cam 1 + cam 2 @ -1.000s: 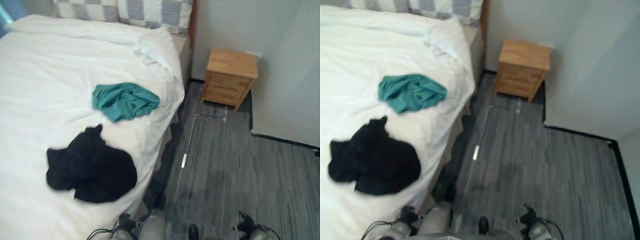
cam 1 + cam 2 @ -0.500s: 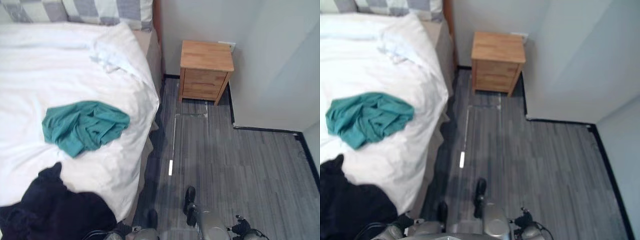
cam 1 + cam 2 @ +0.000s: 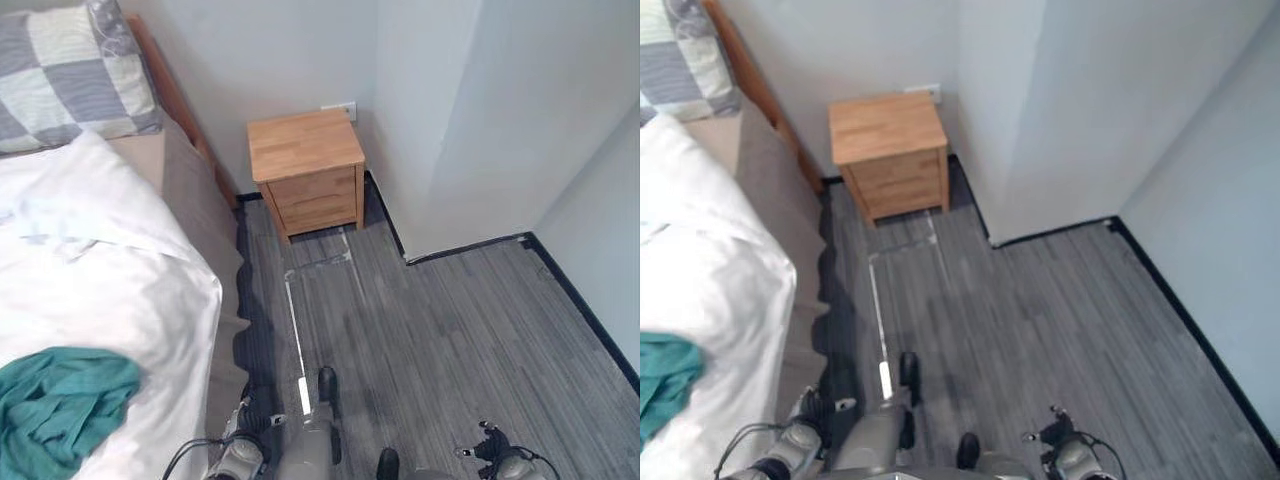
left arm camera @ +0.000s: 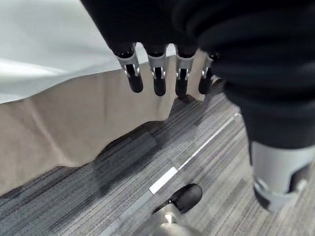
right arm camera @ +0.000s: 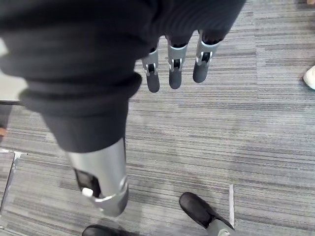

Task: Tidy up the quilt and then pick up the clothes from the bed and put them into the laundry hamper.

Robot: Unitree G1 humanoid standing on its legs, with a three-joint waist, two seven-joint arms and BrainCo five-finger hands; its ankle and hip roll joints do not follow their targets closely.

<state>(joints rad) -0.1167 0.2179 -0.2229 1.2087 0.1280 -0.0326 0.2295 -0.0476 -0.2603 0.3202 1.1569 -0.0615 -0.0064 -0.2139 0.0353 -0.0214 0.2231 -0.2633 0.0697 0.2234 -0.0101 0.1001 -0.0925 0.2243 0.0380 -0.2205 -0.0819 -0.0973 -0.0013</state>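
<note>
Grey striped floor (image 3: pixel 450 340) fills the centre and right of the frame, meeting pale walls (image 3: pixel 500 110); a wooden nightstand (image 3: pixel 306 168) stands in the corner at upper centre. At left the bed (image 3: pixel 190 200) carries a white quilt (image 3: pixel 100 270), with a checked pillow (image 3: pixel 70 75) upper left and teal clothes (image 3: pixel 55 405) at lower left. Left hand (image 4: pixel 157 73) and right hand (image 5: pixel 177 61) hang over the floor, fingers straight and empty

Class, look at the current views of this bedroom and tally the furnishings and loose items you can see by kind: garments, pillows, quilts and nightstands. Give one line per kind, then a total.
Teal garment: 1
Checked pillow: 1
White quilt: 1
Wooden nightstand: 1
Total: 4
</note>
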